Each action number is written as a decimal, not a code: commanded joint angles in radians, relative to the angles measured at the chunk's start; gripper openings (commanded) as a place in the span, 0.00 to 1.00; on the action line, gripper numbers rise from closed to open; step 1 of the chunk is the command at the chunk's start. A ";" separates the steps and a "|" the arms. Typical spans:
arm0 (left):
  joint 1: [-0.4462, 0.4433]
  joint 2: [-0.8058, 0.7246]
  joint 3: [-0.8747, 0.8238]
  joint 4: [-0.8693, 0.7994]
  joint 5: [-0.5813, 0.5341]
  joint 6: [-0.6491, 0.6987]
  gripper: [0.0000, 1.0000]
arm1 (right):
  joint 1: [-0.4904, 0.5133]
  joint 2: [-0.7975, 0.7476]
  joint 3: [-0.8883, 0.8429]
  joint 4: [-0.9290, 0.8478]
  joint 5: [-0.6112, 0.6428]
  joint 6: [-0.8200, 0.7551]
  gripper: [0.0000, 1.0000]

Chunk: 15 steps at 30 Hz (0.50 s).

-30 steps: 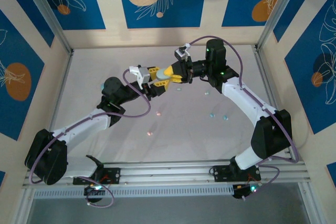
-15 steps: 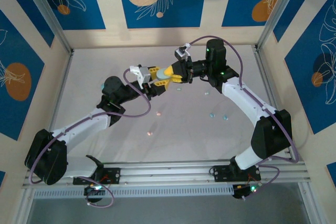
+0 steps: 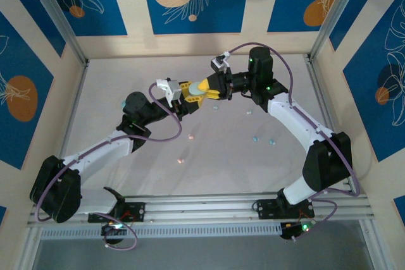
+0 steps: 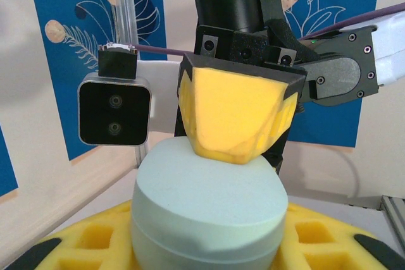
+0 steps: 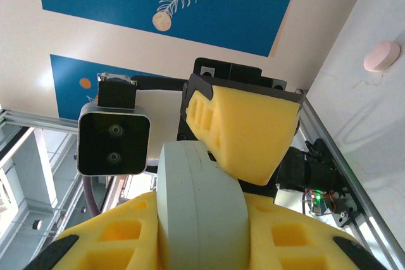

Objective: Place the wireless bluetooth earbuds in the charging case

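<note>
From my seat I count one charging case [image 3: 198,92], pale mint and pebble-shaped, held up in the air between both grippers over the far middle of the counter [image 3: 228,175]. On the counter I make out six earbuds [image 3: 255,138], all tiny. Two pinkish ones [image 3: 190,135] lie below the left forearm. Two bluish ones sit close together on the right side, and two pale mint ones [image 3: 249,112] lie nearer the grippers. None of them touches the case. The right wrist view also shows one pink case [image 5: 381,55] lying on the counter, well apart from everything else.

The left arm runs from its base at the near left and bends at the elbow. It then reaches up and to the right, so the left gripper [image 3: 188,95] points at the right one. The right arm rises along the right side and folds back toward the centre, and the right gripper [image 3: 209,88] faces left. The two grippers meet nose to nose.

The right jaws are clamped on the flat faces of the case. In the left wrist view one of their yellow pads [image 4: 234,115] presses on top of it. The left jaws' own pads [image 4: 82,245] sit on both sides of the case, closing on it.
</note>
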 commanded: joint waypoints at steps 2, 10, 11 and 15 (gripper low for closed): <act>-0.007 -0.007 0.025 0.040 0.013 -0.012 0.32 | -0.004 -0.030 0.003 -0.093 0.009 -0.067 0.30; -0.006 -0.010 0.020 0.017 0.054 -0.012 0.29 | -0.043 -0.092 0.078 -0.411 0.141 -0.354 0.67; -0.007 -0.008 0.018 0.017 0.057 -0.015 0.29 | -0.046 -0.099 0.089 -0.449 0.164 -0.400 0.68; -0.007 -0.004 0.009 0.024 0.069 -0.038 0.29 | -0.057 -0.145 0.111 -0.568 0.290 -0.633 0.75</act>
